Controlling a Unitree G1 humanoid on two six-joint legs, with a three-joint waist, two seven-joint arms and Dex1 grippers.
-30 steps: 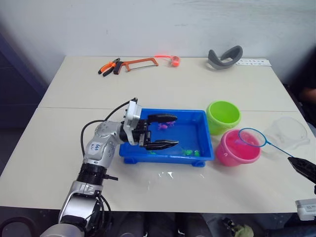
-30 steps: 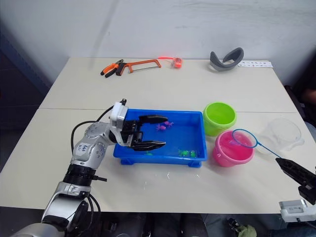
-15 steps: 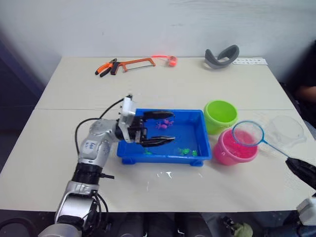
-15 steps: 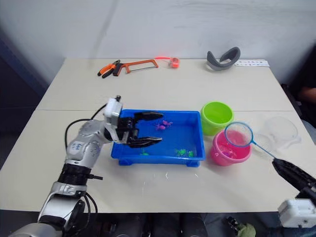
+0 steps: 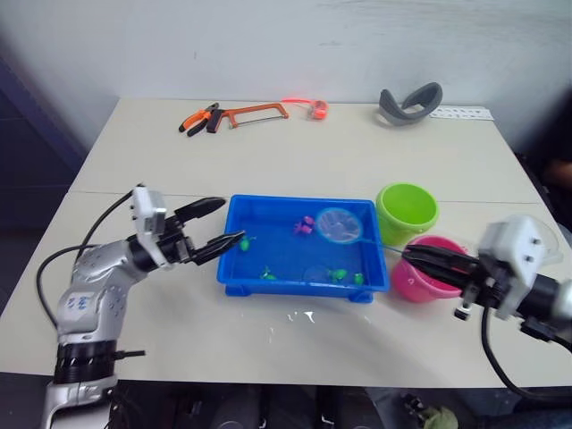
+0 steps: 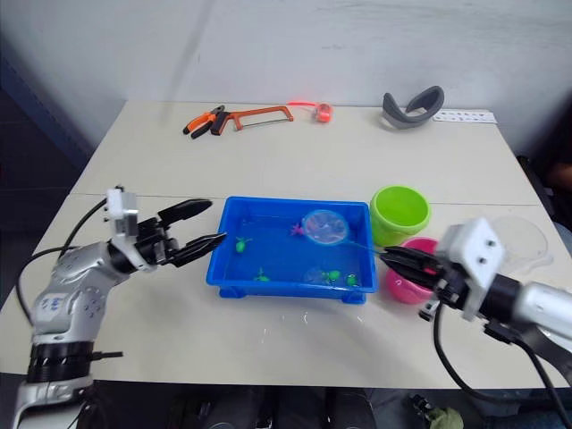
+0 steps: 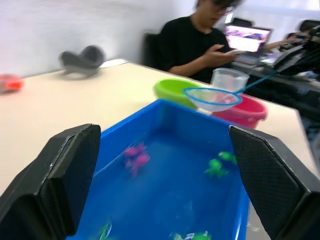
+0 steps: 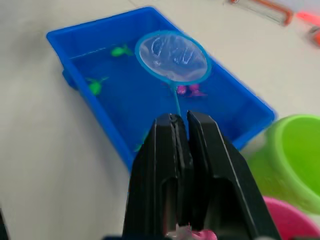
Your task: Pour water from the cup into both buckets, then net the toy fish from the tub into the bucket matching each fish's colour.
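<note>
The left gripper [image 5: 217, 225] reaches in from the left of the tub [image 5: 268, 288], fingers spread wide apart at its left rim, while the right gripper [image 5: 413, 256] extends from the tub's right side, its fingers pinched together on the net [image 5: 339, 225] handle.

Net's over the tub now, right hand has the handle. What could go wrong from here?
1. The net hangs near the pink fish, with green fish close by; a scoop could catch both colours.
2. The right hand pinches the thin handle at its end, so the hoop may twist or slip.
3. The pink bucket sits right under that arm; swinging back could knock it.
</note>
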